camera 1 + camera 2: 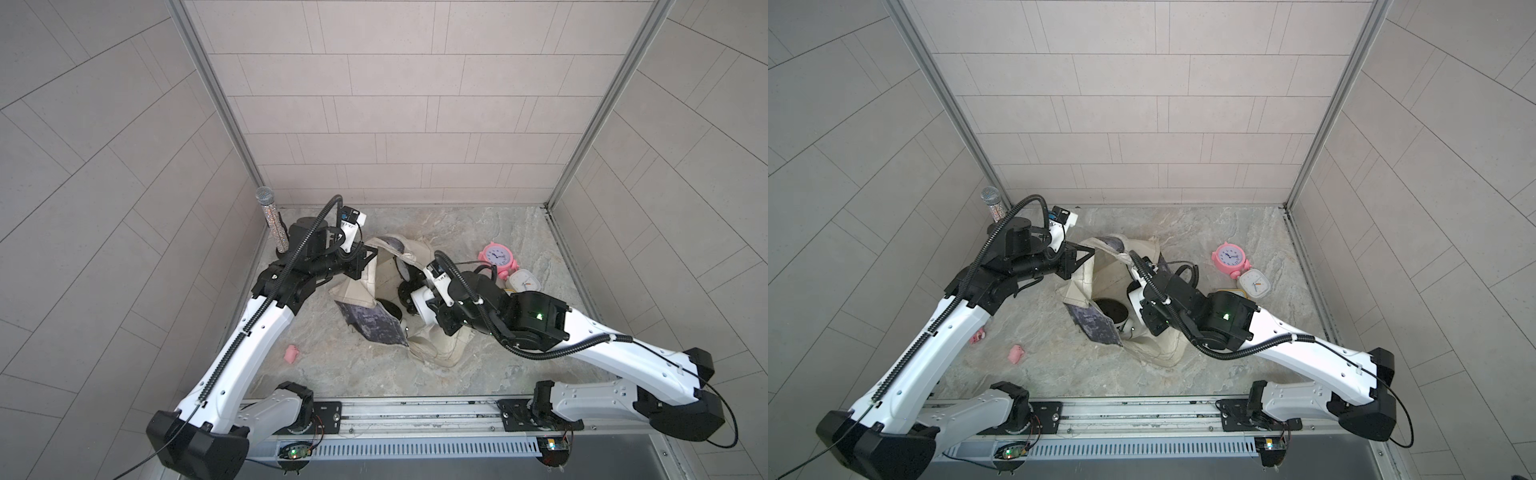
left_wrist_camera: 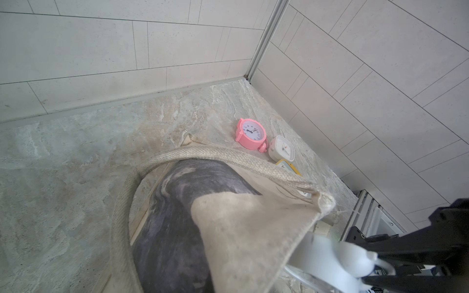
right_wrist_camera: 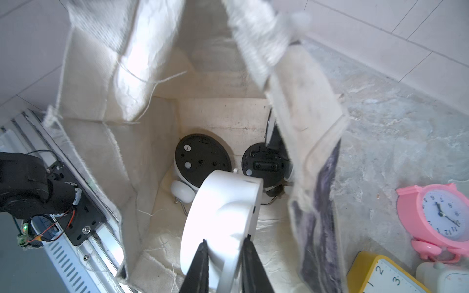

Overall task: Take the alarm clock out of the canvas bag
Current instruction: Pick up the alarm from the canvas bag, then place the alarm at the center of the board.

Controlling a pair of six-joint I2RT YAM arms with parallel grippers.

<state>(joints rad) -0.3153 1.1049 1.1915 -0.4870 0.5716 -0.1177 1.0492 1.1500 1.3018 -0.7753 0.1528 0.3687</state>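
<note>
One white alarm clock (image 3: 223, 197) hangs in the open mouth of the canvas bag (image 3: 88, 101), between the bag's walls and above its floor. The two black fingers (image 3: 198, 269) of the right gripper (image 3: 224, 239) pinch it by its rim, the jaws narrowly apart with the clock's edge filling the gap. In a top view the same clock (image 1: 422, 307) shows white inside the bag's opening.

Deeper in the bag, on its floor, lie two more clocks, both showing black backs. One has a white body (image 3: 203, 159). The other is darker (image 3: 264, 165), just beside it and partly hidden by the bag's printed wall.

There is one bag, cream with a grey-purple print, slumped on the stone-patterned tabletop (image 1: 457, 232). The left gripper (image 1: 371, 255) is at the bag's rim on the side away from the held clock. Its jaws are pressed together on the fabric, and that side of the rim stands higher.

Outside the bag, on the right arm's side of it, three clocks are grouped close together: one pink clock (image 1: 494, 255), one white square clock (image 1: 524, 282) and one yellow clock (image 3: 375, 274).

On the left arm's side of the bag, one glittery microphone (image 1: 272, 220) stands upright, well apart from the bag. Two small pink lumps (image 1: 1016, 354) (image 1: 978, 336) lie on the tabletop.
</note>
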